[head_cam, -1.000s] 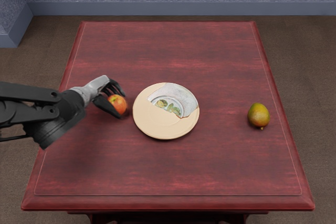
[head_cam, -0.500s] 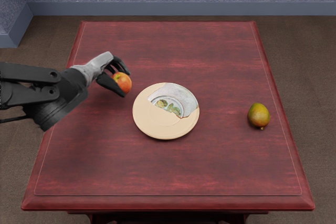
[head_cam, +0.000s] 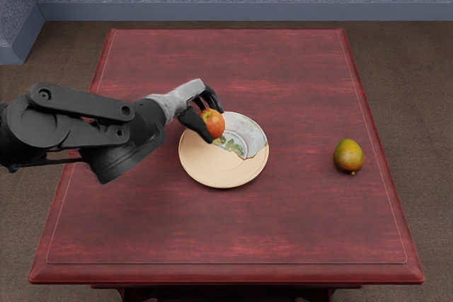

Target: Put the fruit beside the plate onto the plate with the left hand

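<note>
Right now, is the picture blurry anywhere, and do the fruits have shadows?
Head view: sharp all over, even the left hand holding the apple over the plate. Head view: soft, even light, no glare on the table. Head view: a small dark shadow hugs the green-orange fruit; none is clear under the apple.

The left arm (head_cam: 78, 129) comes in from the left edge, its dark, bulky links folded at the elbow (a round joint shows at the far left). The grey wrist (head_cam: 175, 97) reaches out to the right. The left hand (head_cam: 199, 109) has its dark fingers (head_cam: 192, 121) curled around an apple (head_cam: 213, 123), thumb below and the others over the top.
</note>
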